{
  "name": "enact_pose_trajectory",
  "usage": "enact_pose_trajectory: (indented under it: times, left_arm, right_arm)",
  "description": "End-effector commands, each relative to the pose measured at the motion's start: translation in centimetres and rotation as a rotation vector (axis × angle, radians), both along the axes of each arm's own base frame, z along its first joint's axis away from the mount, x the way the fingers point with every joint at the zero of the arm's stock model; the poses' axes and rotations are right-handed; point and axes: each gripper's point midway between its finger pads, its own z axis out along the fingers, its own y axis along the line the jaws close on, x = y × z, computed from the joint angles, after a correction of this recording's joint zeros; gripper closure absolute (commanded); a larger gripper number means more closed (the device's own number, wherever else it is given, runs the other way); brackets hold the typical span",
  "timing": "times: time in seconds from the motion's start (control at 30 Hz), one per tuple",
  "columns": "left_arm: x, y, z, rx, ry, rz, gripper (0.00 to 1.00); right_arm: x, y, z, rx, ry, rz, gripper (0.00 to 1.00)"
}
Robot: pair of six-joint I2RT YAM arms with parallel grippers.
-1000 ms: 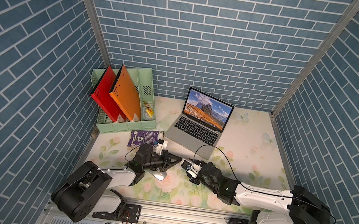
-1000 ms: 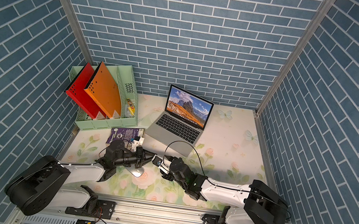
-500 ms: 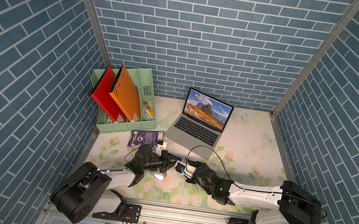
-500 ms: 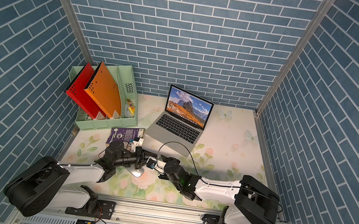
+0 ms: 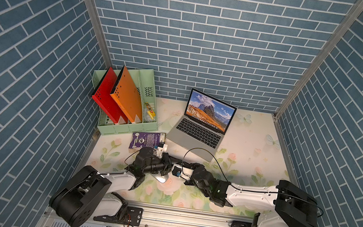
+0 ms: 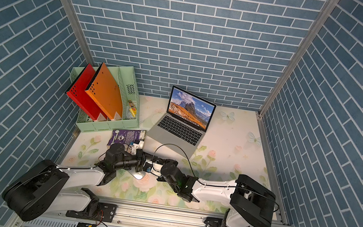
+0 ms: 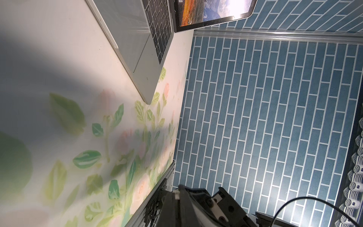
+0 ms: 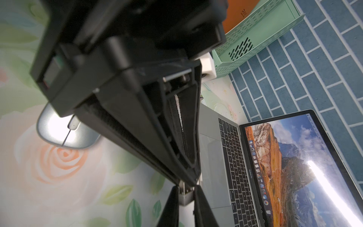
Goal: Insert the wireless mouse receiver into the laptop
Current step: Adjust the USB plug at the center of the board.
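Once left gripper [image 8: 191, 181] and right gripper [image 8: 185, 189] both clamp the receiver [image 8: 185, 197], uneven release may twist it; it could drop.

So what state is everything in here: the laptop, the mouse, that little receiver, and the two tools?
laptop: open, screen lit with a mountain wallpaper.
wireless mouse: lying top-up on the mat.
receiver: not in the laptop, pinched in the left tool.
left tool: shut on the receiver.
right tool: closing on the receiver.
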Motion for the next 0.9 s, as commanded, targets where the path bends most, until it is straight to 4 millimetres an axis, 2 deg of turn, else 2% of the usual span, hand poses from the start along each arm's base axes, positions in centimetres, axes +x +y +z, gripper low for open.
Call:
enact_pose_trajectory:
  times: [0.0, 0.1, 0.17, 0.23, 0.3, 0.43, 0.5, 0.53, 0.57, 0.7, 0.77, 0.87]
  left_arm:
    - [-1.0, -0.6, 1.7, -0.046, -0.046, -0.064, 1.0]
    - [-1.0, -0.7, 2.0, -0.054, -0.049, -0.068, 1.0]
    - [-1.0, -0.7, 2.1, -0.056, -0.053, -0.069, 0.97]
    - [-0.8, -0.6, 2.4, -0.06, -0.077, -0.053, 0.75]
    - [-0.5, -0.2, 2.7, -0.063, -0.105, -0.02, 0.62]
    - [0.0, 0.6, 2.9, -0.041, -0.162, 0.041, 0.54]
    - [0.3, 0.9, 3.3, -0.022, -0.217, 0.055, 0.44]
    - [0.4, 1.1, 3.6, -0.006, -0.263, 0.063, 0.36]
    - [0.6, 1.4, 3.7, 0.027, -0.313, 0.071, 0.33]
    - [1.5, 2.6, 3.0, 0.287, -0.558, 0.074, 0.34]
    - [1.4, 2.5, 3.6, 0.399, -0.713, 0.016, 0.35]
    - [0.8, 1.6, 5.1, 0.451, -0.866, -0.092, 0.35]
  right_arm:
    - [0.8, 0.1, 0.4, -0.018, -0.059, -0.038, 0.89]
    - [1.2, -0.3, 0.8, -0.014, -0.096, -0.069, 0.99]
    - [1.3, -0.3, 0.9, -0.007, -0.097, -0.075, 1.0]
    - [1.2, -0.2, 0.9, 0.011, -0.07, -0.083, 1.0]
    - [1.0, -0.4, 0.9, 0.035, -0.027, -0.089, 1.0]
    - [0.5, -1.3, 1.5, 0.128, 0.086, -0.111, 1.0]
    - [0.2, -1.7, 1.8, 0.174, 0.162, -0.105, 1.0]
    - [0.2, -2.0, 1.8, 0.195, 0.211, -0.096, 1.0]
    - [0.2, -2.2, 1.7, 0.221, 0.277, -0.089, 1.0]
    - [0.6, -3.2, 2.2, 0.347, 0.62, -0.011, 1.0]
    - [0.4, -3.4, 2.5, 0.385, 0.838, 0.063, 1.0]
    - [-1.4, -3.5, 2.7, 0.381, 1.133, 0.206, 1.0]
